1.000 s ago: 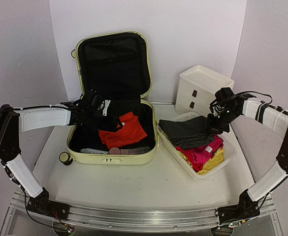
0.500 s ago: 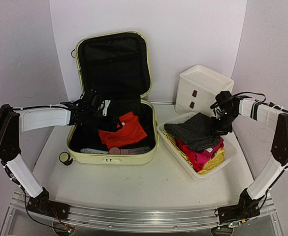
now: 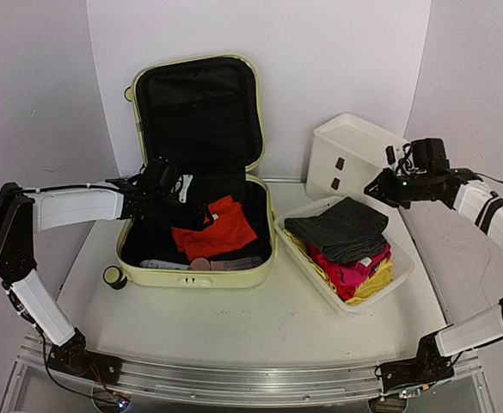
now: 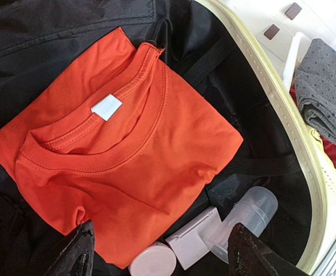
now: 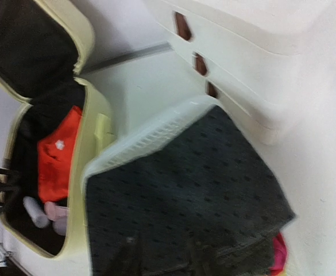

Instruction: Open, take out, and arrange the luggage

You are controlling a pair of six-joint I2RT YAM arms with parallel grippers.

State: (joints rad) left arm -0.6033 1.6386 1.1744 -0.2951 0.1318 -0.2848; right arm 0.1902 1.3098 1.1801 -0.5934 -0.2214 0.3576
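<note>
The pale yellow-green luggage (image 3: 266, 258) lies open, its lid (image 3: 255, 103) upright at the back. An orange T-shirt (image 3: 215, 227) lies in its black-lined base, with a white jar (image 4: 153, 264), a pale box (image 4: 197, 238) and a clear bottle (image 4: 249, 214) by the front wall. My left gripper (image 3: 170, 203) hovers open over the shirt (image 4: 127, 167), with nothing between its jaws in the left wrist view (image 4: 165, 260). My right gripper (image 3: 377, 189) is nearly closed and empty, raised above the basket's far right. A dark grey garment (image 3: 341, 228) tops the basket's pile (image 5: 185, 195).
The white mesh basket (image 3: 320, 288) right of the luggage holds folded pink and yellow clothes under the grey garment. A white three-drawer box (image 3: 354, 146) stands behind it. A black caster wheel (image 3: 113, 276) sticks out at the luggage's front left corner.
My right gripper let go of the grey garment, which now lies folded on the basket pile, and rose back to the right. The left arm has not moved.
</note>
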